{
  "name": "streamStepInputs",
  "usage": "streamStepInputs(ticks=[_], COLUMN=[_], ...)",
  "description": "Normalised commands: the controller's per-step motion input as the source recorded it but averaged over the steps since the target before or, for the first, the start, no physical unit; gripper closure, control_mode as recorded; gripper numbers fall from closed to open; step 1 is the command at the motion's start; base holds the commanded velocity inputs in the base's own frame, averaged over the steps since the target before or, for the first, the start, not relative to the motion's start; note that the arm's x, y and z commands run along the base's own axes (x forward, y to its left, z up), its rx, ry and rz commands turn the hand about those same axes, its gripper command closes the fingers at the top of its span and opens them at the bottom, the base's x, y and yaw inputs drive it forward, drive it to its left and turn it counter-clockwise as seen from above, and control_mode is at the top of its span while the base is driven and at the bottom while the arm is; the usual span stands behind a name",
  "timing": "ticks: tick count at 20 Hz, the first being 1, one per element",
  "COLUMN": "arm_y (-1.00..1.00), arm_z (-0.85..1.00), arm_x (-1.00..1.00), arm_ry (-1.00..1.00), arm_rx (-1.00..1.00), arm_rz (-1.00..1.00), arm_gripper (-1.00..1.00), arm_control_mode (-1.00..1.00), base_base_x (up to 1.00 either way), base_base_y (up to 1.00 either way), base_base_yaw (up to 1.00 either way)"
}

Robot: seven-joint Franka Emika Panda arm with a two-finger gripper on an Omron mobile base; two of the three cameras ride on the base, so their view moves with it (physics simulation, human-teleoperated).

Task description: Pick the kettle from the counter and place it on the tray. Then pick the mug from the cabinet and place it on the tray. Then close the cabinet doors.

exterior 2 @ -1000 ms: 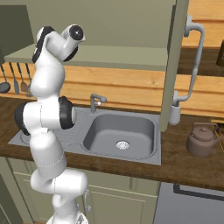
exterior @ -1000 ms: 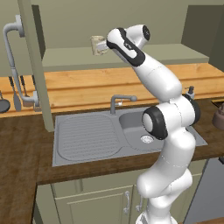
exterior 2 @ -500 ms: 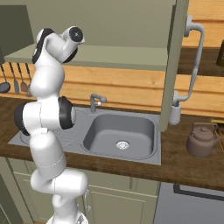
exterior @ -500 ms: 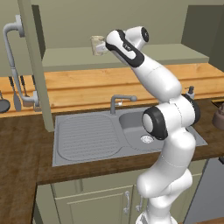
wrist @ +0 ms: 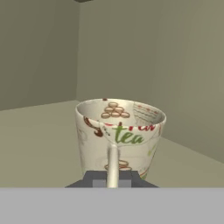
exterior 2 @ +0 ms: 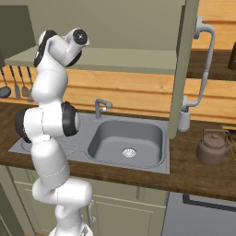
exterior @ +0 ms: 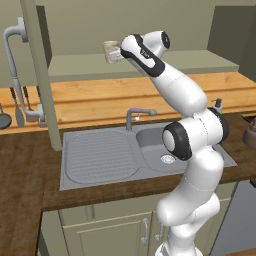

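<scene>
**Jaws clamped on the mug handle, mug on the cabinet shelf**

Jaws were closed together on the loop handle of the mug (wrist: 118, 138); in the hand view the handle ran edge-on down the near wall into the gripper (wrist: 112, 178), pinched between the two dark fingertips (wrist: 97, 178). Same view showed the mug upright on the pale green shelf (wrist: 39, 144), printed with "tea" lettering and brown motifs, with the cabinet's back and side walls meeting in a corner behind it.

Left base view gave what the hand view could not: the arm reached up and across the sink (exterior: 145, 152), and the mug (exterior: 111, 51) stood well back from the shelf's front edge, towards its left part, with the gripper (exterior: 121, 55) meeting it from the right. Open left cabinet door (exterior: 41, 75) stood edge-on to the left of the mug, its curved bar handle (exterior: 15, 65) facing outward.

Right base view hid the mug behind the arm's upper links but showed the kettle (exterior 2: 213, 147) on the counter (exterior 2: 193, 173) right of the sink (exterior 2: 126, 143), a white soap dispenser (exterior 2: 184, 117) near it, and the right cabinet door (exterior 2: 184, 64) swung open with its handle (exterior 2: 205, 64).

Shelf to the right of the mug lay bare. Arm occupied the space above the basin; the drainboard side was free.
</scene>
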Motion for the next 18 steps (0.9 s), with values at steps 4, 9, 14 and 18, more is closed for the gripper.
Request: streamStepInputs(ticks=[4,9,14,18], arm_y=[0.00,0.00,0.00,0.00], arm_z=[-0.02,0.00,0.00,0.00], arm_x=[0.00,-0.01,-0.03,-0.17], arm_ry=[0.00,-0.01,0.00,0.00], arm_rx=[0.00,0.00,0.00,0.00], arm_rz=[0.00,0.00,0.00,-0.01], arm_gripper=[1.00,1.00,1.00,1.00], arm_control_mode=[-1.00,-1.00,-1.00,-1.00], base_base_x=[0.00,0.00,0.00,0.00], base_base_y=[0.00,0.00,0.00,0.00], base_base_yaw=[0.00,0.00,0.00,0.00])
